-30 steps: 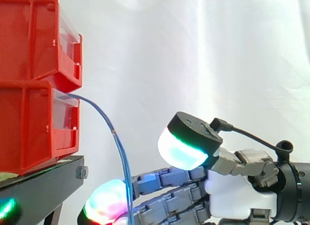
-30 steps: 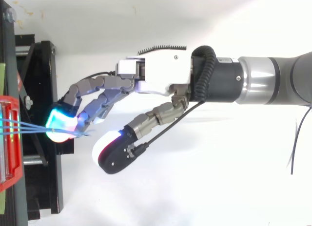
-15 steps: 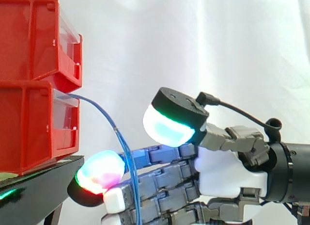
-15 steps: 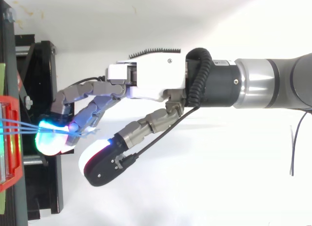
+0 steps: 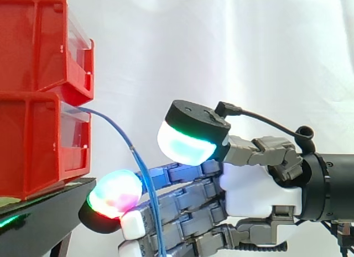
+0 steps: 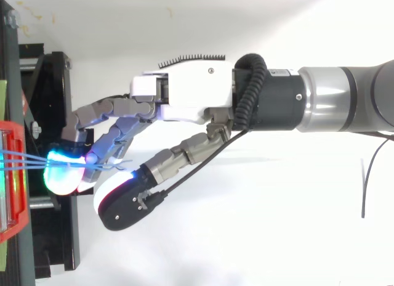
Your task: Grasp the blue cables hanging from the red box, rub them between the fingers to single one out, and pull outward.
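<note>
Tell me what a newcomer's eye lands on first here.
The hand with its glowing fingertips, stretched out from the right at lower centre in the side view. Then the thin blue cables arcing down from the lower of the stacked red bins at left, across its fingers.

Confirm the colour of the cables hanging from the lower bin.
Cables: blue, clearest in side view.

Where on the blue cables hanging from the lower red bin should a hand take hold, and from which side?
Grip the blue cables on their free stretch below the bend, clear of the lower red bin. Come level from the side facing away from the bin, as the hand does: there they hang near-vertical, so fingers cross them.
</note>
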{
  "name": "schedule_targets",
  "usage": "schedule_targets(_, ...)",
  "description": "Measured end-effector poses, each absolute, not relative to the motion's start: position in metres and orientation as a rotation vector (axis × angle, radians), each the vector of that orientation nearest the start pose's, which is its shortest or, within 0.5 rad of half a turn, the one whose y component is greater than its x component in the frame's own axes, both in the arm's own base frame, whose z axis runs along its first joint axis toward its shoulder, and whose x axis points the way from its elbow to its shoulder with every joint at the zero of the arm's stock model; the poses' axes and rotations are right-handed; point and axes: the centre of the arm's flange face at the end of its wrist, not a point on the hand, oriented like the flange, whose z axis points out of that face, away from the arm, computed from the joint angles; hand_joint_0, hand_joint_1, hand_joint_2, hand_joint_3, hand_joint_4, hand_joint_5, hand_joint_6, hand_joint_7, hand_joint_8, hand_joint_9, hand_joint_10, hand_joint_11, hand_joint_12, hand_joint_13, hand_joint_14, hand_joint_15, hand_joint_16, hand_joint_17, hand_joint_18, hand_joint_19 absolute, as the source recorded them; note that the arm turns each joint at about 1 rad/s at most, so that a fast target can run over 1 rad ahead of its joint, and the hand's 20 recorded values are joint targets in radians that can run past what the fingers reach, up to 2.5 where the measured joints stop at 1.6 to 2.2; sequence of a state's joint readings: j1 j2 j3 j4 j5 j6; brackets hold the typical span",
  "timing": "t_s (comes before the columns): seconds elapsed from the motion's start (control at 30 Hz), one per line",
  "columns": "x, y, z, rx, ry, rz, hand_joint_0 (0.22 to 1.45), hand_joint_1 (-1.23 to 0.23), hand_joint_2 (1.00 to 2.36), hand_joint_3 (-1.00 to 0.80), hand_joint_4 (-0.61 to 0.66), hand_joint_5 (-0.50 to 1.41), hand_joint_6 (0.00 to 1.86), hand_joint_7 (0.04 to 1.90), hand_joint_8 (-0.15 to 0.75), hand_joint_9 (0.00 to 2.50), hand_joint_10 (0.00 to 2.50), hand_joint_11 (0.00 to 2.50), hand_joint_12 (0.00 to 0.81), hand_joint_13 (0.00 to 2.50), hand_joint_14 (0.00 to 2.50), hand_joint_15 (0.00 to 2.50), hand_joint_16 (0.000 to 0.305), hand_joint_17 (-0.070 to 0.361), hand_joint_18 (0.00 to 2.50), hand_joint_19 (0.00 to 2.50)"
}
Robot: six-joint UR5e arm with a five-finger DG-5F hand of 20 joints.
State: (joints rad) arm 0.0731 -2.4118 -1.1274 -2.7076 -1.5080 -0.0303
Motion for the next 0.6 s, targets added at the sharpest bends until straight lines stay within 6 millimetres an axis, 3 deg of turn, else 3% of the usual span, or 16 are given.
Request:
schedule_targets(0.17,0.788,-0.094,0.200,1.158,1.217,1.210,0.60,-0.72,1.01,-0.31,0.17,-0.15,0.71,1.17,0.225,0.58,0.01,0.35,0.342,0.63,0.01,0.41,0.042,0.095,0.57,0.61)
schedule_targets(0.2,0.788,-0.096,0.202,1.155,1.220,1.209,0.60,-0.72,1.01,-0.29,0.17,-0.17,0.75,1.10,0.227,0.58,0.01,0.36,0.344,0.63,0.01,0.41,0.042,0.095,0.58,0.62)
schedule_targets(0.37,0.785,-0.104,0.215,1.143,1.259,1.184,0.61,-0.74,1.01,-0.26,0.20,-0.18,0.79,1.10,0.236,0.59,0.01,0.38,0.353,0.65,0.01,0.41,0.044,0.099,0.60,0.61)
schedule_targets(0.6,0.780,-0.102,0.233,1.095,1.314,1.123,0.61,-0.75,1.01,-0.25,0.23,-0.19,0.84,1.04,0.243,0.61,0.01,0.42,0.356,0.66,0.01,0.42,0.045,0.100,0.61,0.61)
